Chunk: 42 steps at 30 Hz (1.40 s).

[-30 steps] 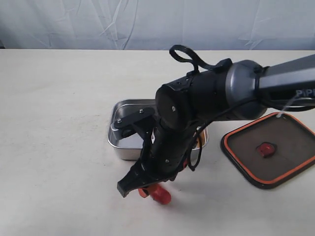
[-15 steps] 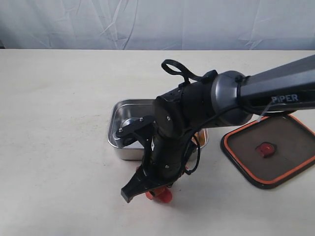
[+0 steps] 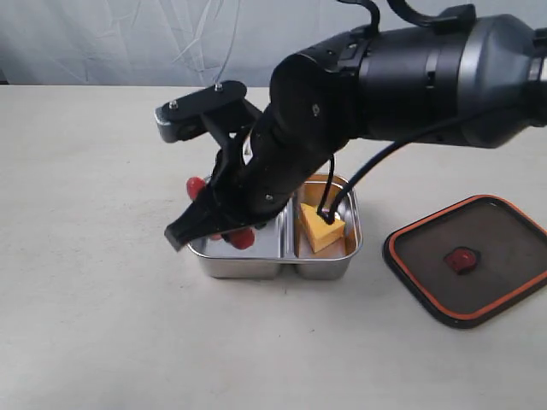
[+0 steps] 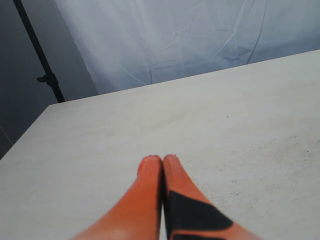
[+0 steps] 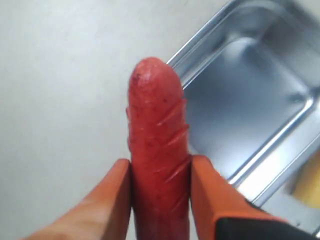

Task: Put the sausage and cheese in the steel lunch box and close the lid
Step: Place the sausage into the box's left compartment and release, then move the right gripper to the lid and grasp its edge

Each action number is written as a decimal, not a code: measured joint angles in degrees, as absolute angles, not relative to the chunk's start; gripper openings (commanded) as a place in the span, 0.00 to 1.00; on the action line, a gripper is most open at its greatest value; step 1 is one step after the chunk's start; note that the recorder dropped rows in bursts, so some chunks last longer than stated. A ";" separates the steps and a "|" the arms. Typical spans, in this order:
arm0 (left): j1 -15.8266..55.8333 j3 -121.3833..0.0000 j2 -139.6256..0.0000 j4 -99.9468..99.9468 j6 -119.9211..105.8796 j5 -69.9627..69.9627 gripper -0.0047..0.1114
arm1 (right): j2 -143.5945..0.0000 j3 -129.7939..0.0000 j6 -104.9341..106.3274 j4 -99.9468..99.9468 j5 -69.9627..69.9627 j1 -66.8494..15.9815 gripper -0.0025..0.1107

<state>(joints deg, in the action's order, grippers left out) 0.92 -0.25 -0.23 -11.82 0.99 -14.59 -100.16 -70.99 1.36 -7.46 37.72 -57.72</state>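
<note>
A: Where is the sausage (image 5: 157, 150)?

B: Between the right jaws. Two smooth orange pads (image 5: 107, 210) press its sides, and its rounded tip sticks out past them. It is glossy red with faint diagonal ridges.

A: And where does that sit against the steel lunch box (image 3: 256, 265)?

B: At the box's left end, over the outer edge of the left compartment. I cannot tell whether it touches the steel. That compartment's floor is bare and mirror-bright, with rounded corners.

A: The cheese (image 3: 320, 229)?

B: In the right compartment, past the divider. It is a matte yellow-orange wedge with flat faces, leaning on the near wall.

A: The lid (image 3: 504, 248)?

B: Flat on the pale table (image 3: 85, 299), to the right of the box and apart from it. It is a dark, smoky rounded rectangle with an orange rim and a small red-orange tab at its centre.

A: The left jaws?

B: Pressed together with nothing between them. Their tapered orange fingers (image 4: 147, 200) hang above bare table.
</note>
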 measured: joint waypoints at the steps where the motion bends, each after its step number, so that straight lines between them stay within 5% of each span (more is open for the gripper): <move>1: 0.92 -0.25 -0.23 -11.82 0.99 -14.59 0.04 | -100.75 -71.92 -0.86 -4.93 36.97 -57.60 0.02; 11: 0.92 -0.25 -0.23 -11.82 0.99 -14.59 0.04 | -112.52 -75.18 -4.92 1.03 34.51 -56.23 0.05; 19: 0.92 -0.25 -0.23 -11.82 0.99 -14.59 0.04 | -114.40 -75.27 -7.22 6.00 34.42 -56.23 0.50; 29: 0.92 -0.25 -0.23 -11.82 0.99 -14.59 0.04 | -107.03 -75.42 -11.42 7.75 41.23 -56.23 0.34; 34: 0.92 -0.25 -0.23 -11.82 0.99 -14.59 0.04 | -100.62 -74.48 -18.27 16.32 52.51 -56.23 0.34; 42: 2.12 -0.25 -0.23 -11.82 0.99 -14.59 0.04 | -88.19 -50.46 -22.72 20.84 51.38 -43.04 0.34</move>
<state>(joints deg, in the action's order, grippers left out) 2.12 -0.25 -0.23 -11.82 0.99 -14.59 -88.19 -50.46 -22.72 20.84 51.38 -43.04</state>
